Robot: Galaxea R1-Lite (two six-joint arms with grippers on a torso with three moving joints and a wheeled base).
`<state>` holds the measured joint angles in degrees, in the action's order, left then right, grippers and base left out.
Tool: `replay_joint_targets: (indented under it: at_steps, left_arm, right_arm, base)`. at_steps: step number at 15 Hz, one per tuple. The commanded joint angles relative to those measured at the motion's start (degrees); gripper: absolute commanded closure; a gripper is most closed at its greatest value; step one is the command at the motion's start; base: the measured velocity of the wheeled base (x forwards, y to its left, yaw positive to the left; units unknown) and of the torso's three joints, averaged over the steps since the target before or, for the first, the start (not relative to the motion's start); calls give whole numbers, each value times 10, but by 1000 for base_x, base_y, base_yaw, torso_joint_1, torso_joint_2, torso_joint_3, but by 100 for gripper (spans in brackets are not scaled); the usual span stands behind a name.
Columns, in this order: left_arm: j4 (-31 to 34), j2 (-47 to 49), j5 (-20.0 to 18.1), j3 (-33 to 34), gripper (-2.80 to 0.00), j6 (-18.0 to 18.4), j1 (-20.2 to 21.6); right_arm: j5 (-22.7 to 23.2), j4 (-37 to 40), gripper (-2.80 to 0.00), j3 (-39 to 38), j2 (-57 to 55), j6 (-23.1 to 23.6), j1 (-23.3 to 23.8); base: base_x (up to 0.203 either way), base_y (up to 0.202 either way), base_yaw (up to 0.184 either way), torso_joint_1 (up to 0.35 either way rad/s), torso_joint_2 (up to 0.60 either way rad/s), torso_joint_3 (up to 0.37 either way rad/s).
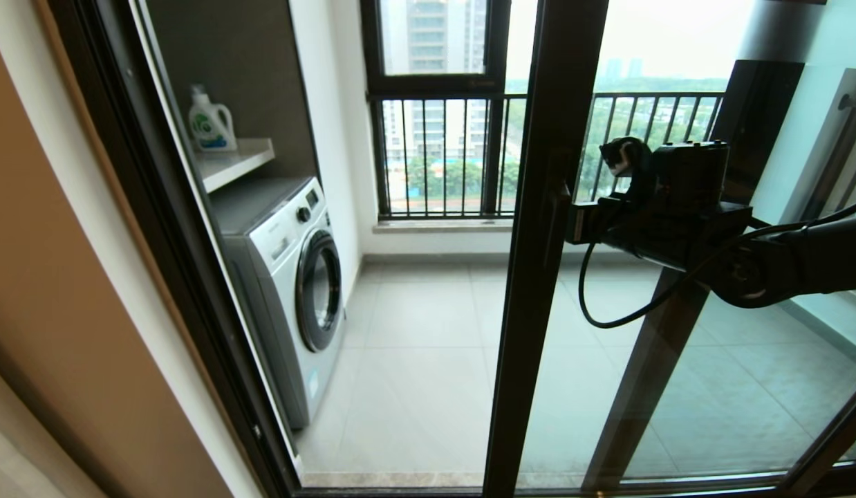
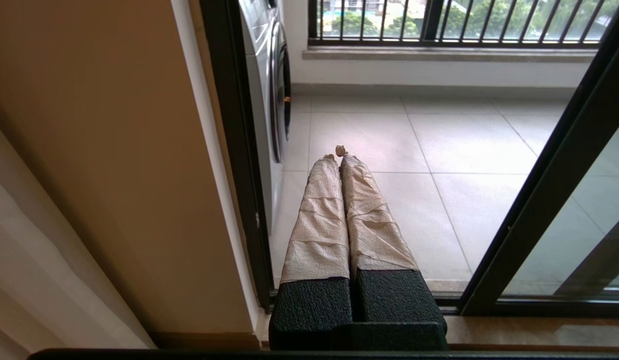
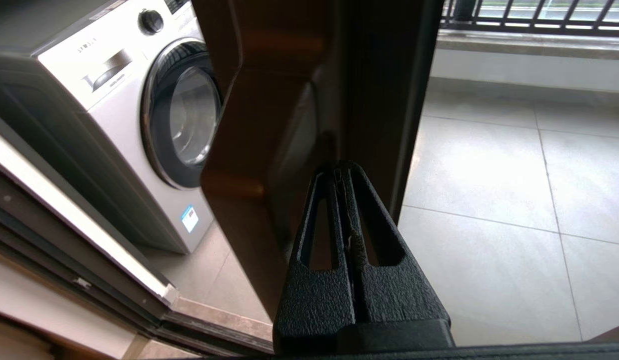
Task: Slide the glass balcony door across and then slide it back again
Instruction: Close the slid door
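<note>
Door (image 1: 538, 277) sits partway along its track, well clear of the washing machine (image 1: 290, 290), so the balcony opening beside that machine is wide open. Your right claw (image 3: 342, 172) is pressed together, tips touching the door's dark frame at handle height, pinching nothing. Your left claw (image 2: 339, 155) hangs idle near the machine, fingers together and empty. I'd judge you're mid-slide; which leg this is I can't tell, so closing up remains

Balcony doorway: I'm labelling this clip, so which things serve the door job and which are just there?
Job: glass balcony door, half open; right gripper, shut, tips against its frame.
Just there: washing machine, detergent bottle, railing, left gripper, shut, idle.
</note>
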<state>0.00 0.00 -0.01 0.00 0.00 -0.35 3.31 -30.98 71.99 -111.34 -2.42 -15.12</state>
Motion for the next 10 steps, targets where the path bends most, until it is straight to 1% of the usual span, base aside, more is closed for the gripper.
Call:
replay_joint_targets:
  at_steps: [1,4,8,10]
  left_arm:
    - [0,1,0,0,0,0,0]
    - [-1,1,0,0,0,0,0]
    - [0,1,0,0,0,0,0]
    - [0,1,0,0,0,0,0]
  right_arm:
    - [-6,-1,0,9,-12,0,-13]
    - [-22,0,0,22,-15,4,-33]
    - [-27,7,0,32,-21,14,-44]
    - [-43,7,0,32,-26,14,-55]
  base:
    - [0,0,0,0,0,0]
    - [0,0,0,0,0,0]
    - [0,0,0,0,0,0]
    - [0,0,0,0,0,0]
